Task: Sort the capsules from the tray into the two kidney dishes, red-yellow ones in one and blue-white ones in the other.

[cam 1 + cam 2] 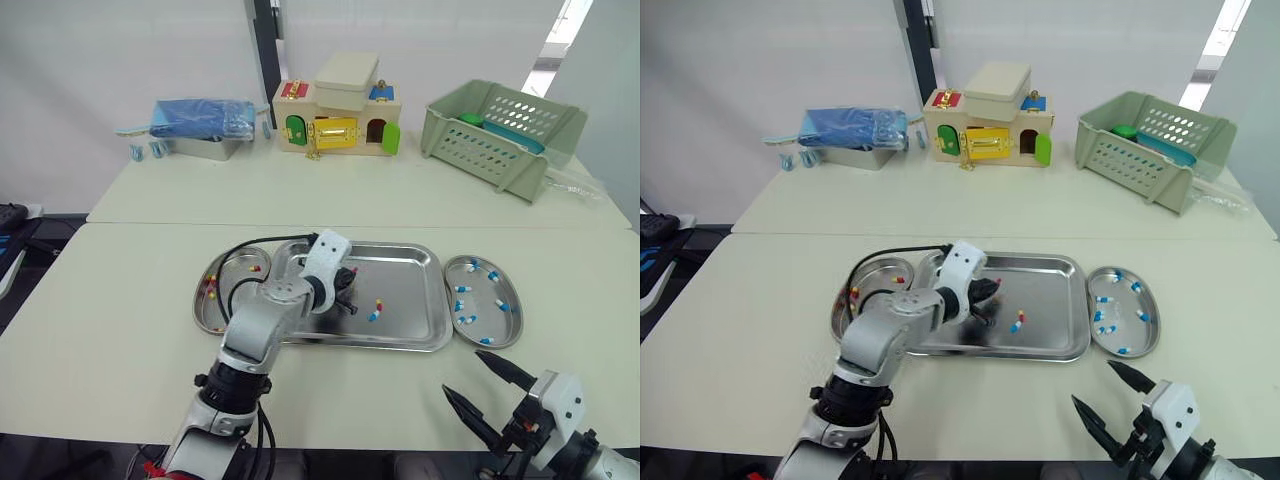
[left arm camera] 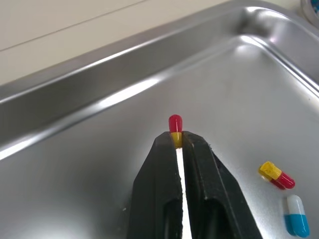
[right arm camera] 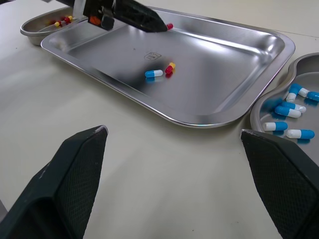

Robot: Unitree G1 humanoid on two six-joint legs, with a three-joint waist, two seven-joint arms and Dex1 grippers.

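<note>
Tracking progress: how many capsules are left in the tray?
3. One red-yellow capsule pinched in the left tool over the tray; one loose red-yellow capsule and one blue-white capsule side by side mid-tray. More may hide under the tool.

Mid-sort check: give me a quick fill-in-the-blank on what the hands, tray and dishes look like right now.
The left hand is shut on a ____ capsule.
Below it, ____ loose capsules lie on the tray.
The right kidney dish holds only ____ pills.
The right hand, over the table, is ____.

Missing words: red-yellow; two; blue-white; open.
</note>
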